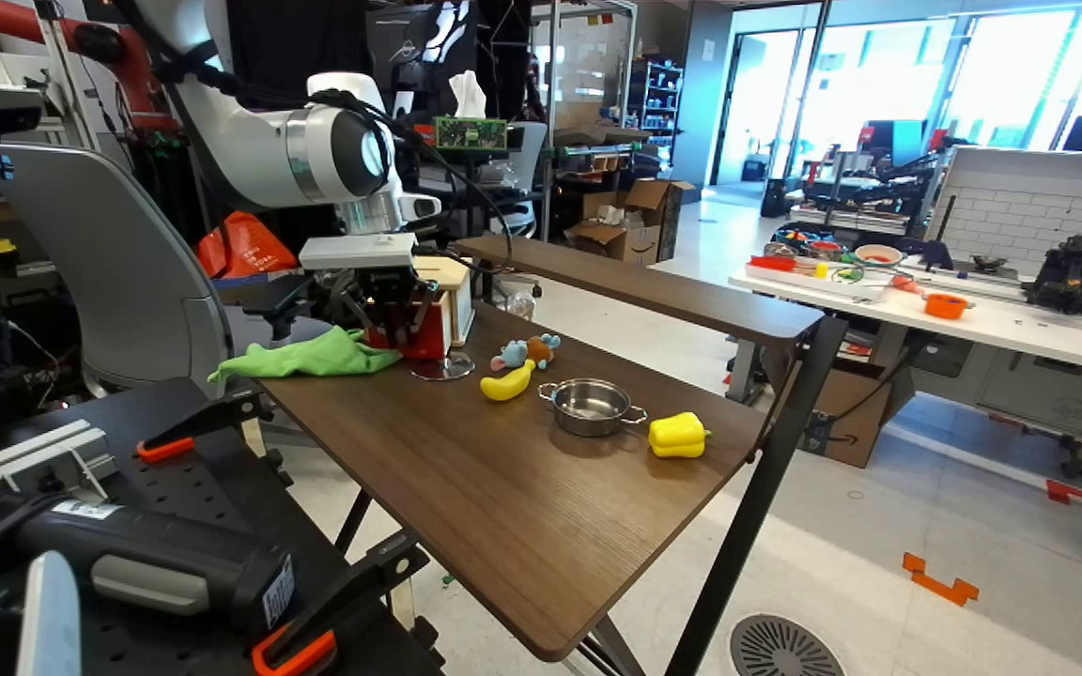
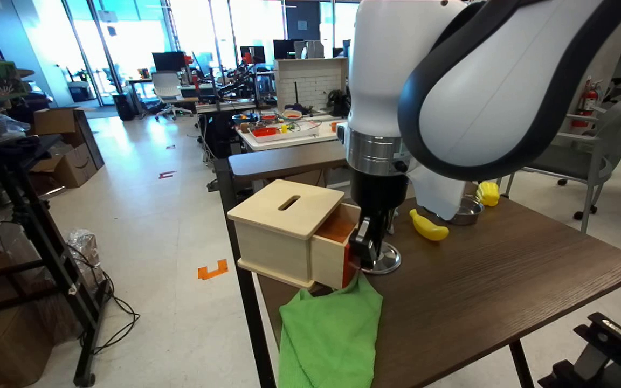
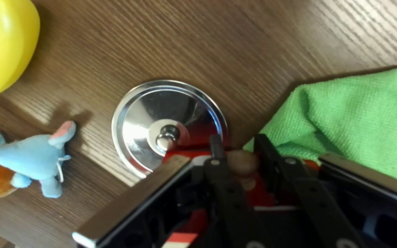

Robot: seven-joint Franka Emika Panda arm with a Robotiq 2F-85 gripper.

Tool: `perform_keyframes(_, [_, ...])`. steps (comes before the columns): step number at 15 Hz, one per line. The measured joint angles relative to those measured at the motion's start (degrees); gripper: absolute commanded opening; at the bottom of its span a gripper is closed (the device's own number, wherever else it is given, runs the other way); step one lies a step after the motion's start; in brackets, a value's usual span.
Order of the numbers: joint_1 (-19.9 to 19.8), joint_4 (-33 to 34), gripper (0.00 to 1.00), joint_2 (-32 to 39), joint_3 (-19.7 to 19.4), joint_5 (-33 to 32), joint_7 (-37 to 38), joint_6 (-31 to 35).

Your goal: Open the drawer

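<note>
The drawer [image 2: 328, 261] has a red front and pale wooden sides. It sticks partly out of a pale wooden box [image 2: 273, 248] with a slotted lid, and its inside shows through the gap. In an exterior view its red front [image 1: 433, 336] is partly behind the gripper [image 1: 397, 340]. In the wrist view my gripper [image 3: 238, 142] has one finger on each side of the drawer's round wooden knob [image 3: 242, 162] and appears closed on it. In an exterior view the gripper [image 2: 364, 256] is right against the red front, and the knob is hidden there.
A green cloth [image 2: 332, 334] lies beside the drawer front. A metal lid [image 3: 167, 120] lies close in front of it. A plush toy [image 3: 29, 158], a banana [image 1: 508, 382], a metal pot [image 1: 591, 408] and a yellow pepper [image 1: 678, 435] are farther along the table [image 1: 503, 479].
</note>
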Motion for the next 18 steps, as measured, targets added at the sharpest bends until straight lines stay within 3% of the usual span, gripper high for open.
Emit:
perform_keyframes(2, [-0.1, -0.7, 0.07, -0.3, 0.0, 0.0, 0.0, 0.0])
perform_keyframes(3, [-0.1, -1.0, 0.52, -0.5, 0.0, 0.0, 0.0, 0.1])
perform_keyframes(4, [-0.2, -1.3, 0.53, -0.6, 0.0, 0.0, 0.0, 0.1])
perform_keyframes(10, [-0.2, -3.3, 0.96, -0.7, 0.0, 0.0, 0.0, 0.1])
perform_keyframes(12, [-0.2, -3.7, 1.0, -0.7, 0.1, 0.0, 0.0, 0.1])
perform_keyframes(18, [-0.2, -5.7, 1.0, -4.5, 0.5, 1.5, 0.8, 0.1])
